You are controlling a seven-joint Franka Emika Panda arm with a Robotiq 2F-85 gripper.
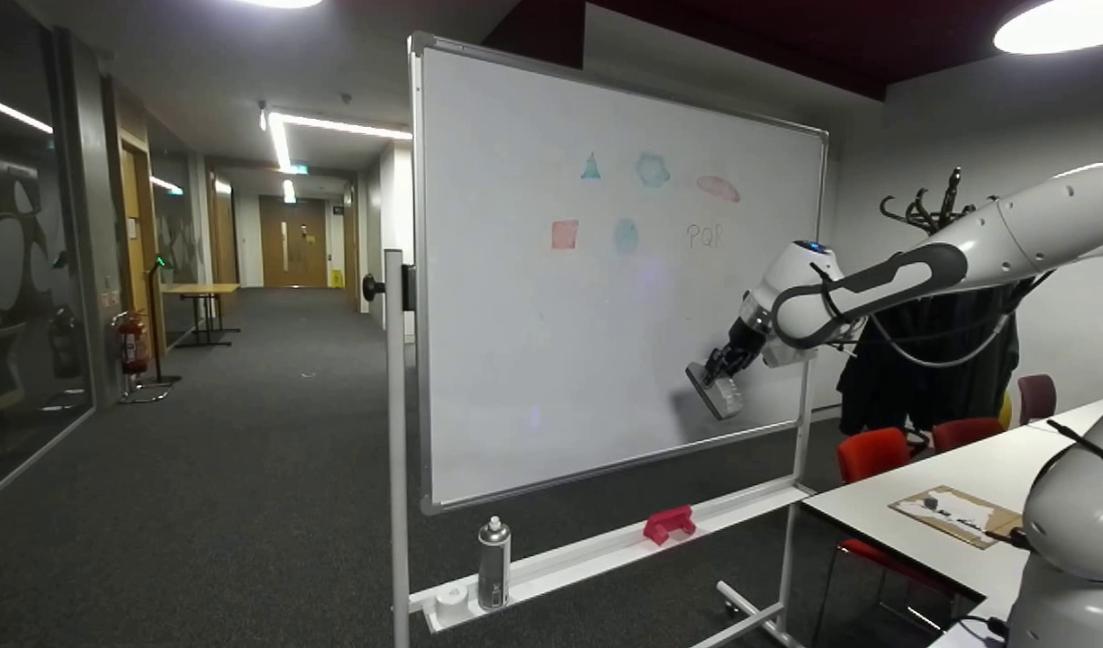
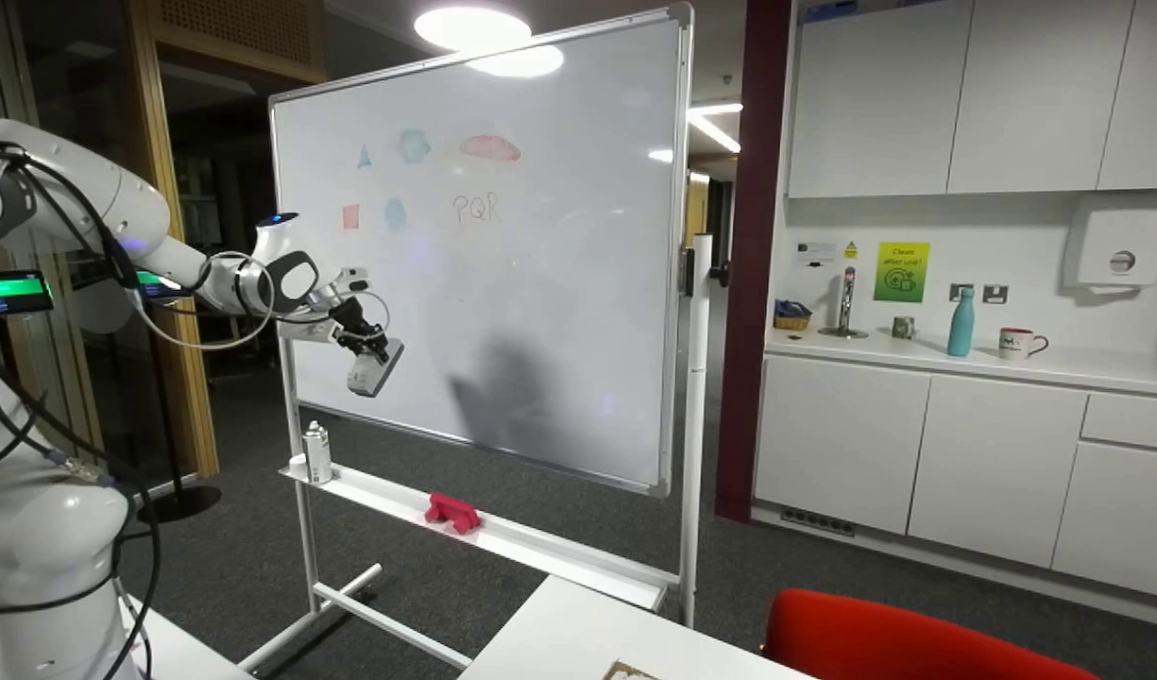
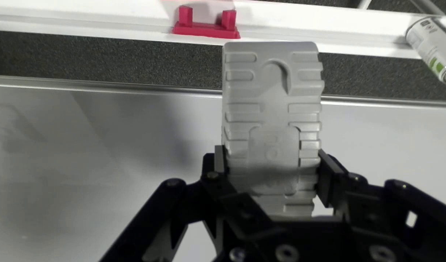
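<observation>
My gripper [image 3: 272, 163] is shut on a grey ridged eraser [image 3: 273, 109], with one finger on each long side. The eraser also shows in both exterior views [image 1: 718, 396] [image 2: 374, 370], tilted and in front of the lower part of the whiteboard [image 1: 551, 360]. It seems to stand apart from the board, which bears its shadow. Higher on the board are a blue triangle [image 1: 591, 168], a blue hexagon-like shape [image 1: 653, 170], a red oval [image 1: 718, 188], a red square [image 1: 565, 235], a blue round shape [image 1: 626, 236] and the letters PQR [image 1: 705, 236].
A white tray [image 1: 587, 562] under the board holds a red bracket [image 1: 668, 525], a spray can [image 1: 494, 567] and a white roll [image 1: 451, 601]. White tables [image 2: 578, 628] and red chairs [image 2: 880, 633] stand near. A coat stand [image 1: 929, 360] is behind the arm.
</observation>
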